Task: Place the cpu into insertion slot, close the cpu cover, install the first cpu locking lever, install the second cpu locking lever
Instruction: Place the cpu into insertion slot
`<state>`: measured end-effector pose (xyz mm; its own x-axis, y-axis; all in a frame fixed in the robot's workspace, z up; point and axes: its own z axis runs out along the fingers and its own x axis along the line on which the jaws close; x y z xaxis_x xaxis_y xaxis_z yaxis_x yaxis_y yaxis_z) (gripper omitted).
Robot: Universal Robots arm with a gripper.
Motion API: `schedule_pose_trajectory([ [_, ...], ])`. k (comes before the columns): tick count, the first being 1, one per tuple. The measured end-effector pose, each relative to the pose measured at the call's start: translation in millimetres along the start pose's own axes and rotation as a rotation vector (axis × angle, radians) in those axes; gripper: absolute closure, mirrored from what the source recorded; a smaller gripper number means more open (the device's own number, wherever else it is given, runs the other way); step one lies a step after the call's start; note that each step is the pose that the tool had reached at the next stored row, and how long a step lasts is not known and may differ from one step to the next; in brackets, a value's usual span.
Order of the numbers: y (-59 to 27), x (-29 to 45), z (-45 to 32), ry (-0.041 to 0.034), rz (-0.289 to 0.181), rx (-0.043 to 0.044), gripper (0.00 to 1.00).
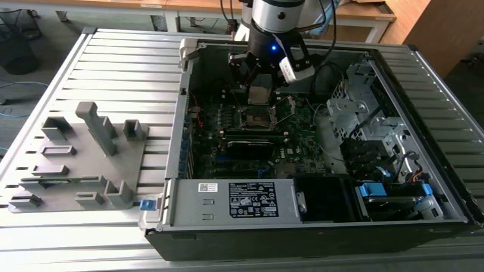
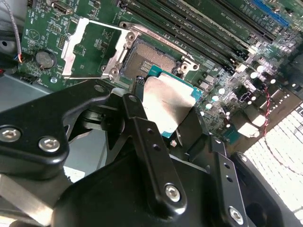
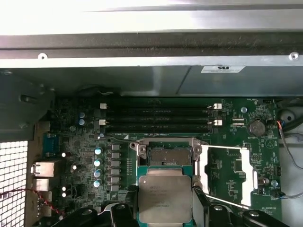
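We see the gripper (image 1: 259, 92) low inside the open computer case (image 1: 226, 224), its two black fingers (image 2: 138, 124) closed against opposite edges of the cpu (image 3: 164, 198), which it carries metal face up. In both wrist views the chip hangs just beside the insertion slot (image 3: 169, 156), over the green board (image 3: 85, 156), not yet seated. The cpu cover (image 3: 204, 171) is swung open, tilted up at a slant next to the socket, and the long black memory slots (image 3: 161, 119) run just beyond it.
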<state>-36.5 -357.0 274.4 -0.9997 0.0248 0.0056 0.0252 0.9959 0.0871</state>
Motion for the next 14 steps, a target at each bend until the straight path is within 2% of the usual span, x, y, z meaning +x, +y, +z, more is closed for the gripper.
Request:
schedule_pose_trajectory([
  [4, -0.2, 0.0, 2.6, -0.0001, 0.000, 0.0039, 0.46],
  [5, -0.2, 0.1, 2.5, -0.0001, 0.000, 0.0079, 0.46],
  [8, -0.3, 0.0, 2.9, -0.0001, 0.000, 0.0275, 0.46],
  [9, -0.3, 0.0, 3.4, -0.0003, 0.000, 0.0306, 0.46],
  [14, -0.9, -0.1, 10.1, -0.0002, 0.000, 0.0319, 0.46],
])
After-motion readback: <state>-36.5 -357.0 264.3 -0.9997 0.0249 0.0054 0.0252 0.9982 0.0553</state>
